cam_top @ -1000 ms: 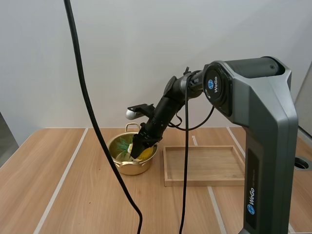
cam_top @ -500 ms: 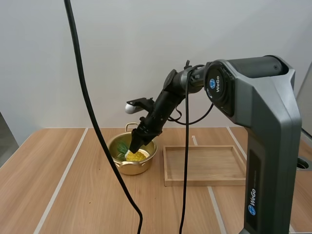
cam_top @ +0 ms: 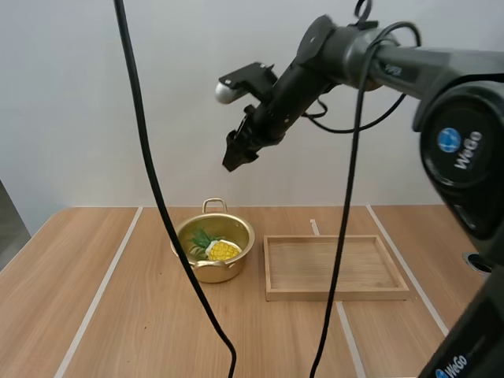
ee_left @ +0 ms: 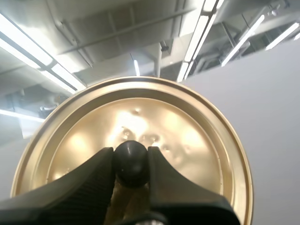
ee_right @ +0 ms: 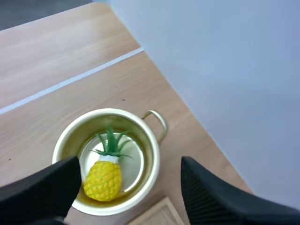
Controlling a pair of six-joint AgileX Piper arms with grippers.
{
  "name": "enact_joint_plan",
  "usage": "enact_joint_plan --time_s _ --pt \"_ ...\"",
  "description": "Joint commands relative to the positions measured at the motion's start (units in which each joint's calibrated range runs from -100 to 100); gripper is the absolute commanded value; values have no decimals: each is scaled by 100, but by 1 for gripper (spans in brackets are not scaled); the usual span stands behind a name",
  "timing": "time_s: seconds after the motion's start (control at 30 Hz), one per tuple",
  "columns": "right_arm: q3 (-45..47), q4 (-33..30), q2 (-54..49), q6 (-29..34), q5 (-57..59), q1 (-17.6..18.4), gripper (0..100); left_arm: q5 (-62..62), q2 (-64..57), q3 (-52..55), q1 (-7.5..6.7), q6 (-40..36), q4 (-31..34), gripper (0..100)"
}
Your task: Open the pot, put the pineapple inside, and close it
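Note:
The gold pot point(cam_top: 214, 272) stands uncovered on the table, left of the wooden tray. The yellow pineapple point(cam_top: 220, 250) with its green leaves lies inside it on the bottom. My right gripper point(cam_top: 234, 160) hangs high above the pot, clear of it. In the right wrist view its two black fingers point(ee_right: 42, 190) stand wide apart with nothing between them, looking down at the pot point(ee_right: 60, 142) and the pineapple point(ee_right: 103, 178). In the left wrist view my left gripper point(ee_left: 131, 159) is shut on the black knob point(ee_left: 131, 165) of the gold lid point(ee_left: 140, 112), held up in the air.
An empty wooden tray point(cam_top: 335, 293) lies just right of the pot. White lines run across the wooden tabletop point(cam_top: 94, 260). My right arm reaches across above the table from the right.
My right gripper has let go of the pineapple inside the pot and risen well above it. The pineapple stays lying in the pot.

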Motion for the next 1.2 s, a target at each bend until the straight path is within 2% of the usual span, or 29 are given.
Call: enact_joint_plan --time_s 0.0,0.07,0.2,0.37,0.47,0.57,0.73,0.83,1.0,1.17 --pt "-40 -56 -604 227 -237 -292 100 463 -2 535 69 -352 195 0" --pt "-40 -56 -954 328 -281 -487 100 463 -2 957 120 -580 209 0" --pt "-40 -80 -1526 408 -63 -835 100 551 12 1951 121 -630 209 0" --pt "-40 -673 -2237 408 -17 -1071 100 857 12 3486 121 -583 100 0" --pt "-40 -991 -2612 432 -17 -1072 100 857 160 4226 121 -112 -257 0" --pt "-40 -1030 -2960 506 -17 -1072 100 857 468 4669 121 462 -529 0" --pt "-40 -1042 -3396 506 -17 -1072 100 1719 1327 4679 113 1304 -763 0" --pt "-40 -1042 -3576 531 76 -1072 100 2714 1876 4541 113 1765 -756 0" --pt "-40 -1042 -3605 666 374 -1072 100 3948 2729 4225 113 1952 -756 0" --pt "8 -1053 -3591 762 682 -1072 100 3995 3276 4058 113 1952 -779 0"
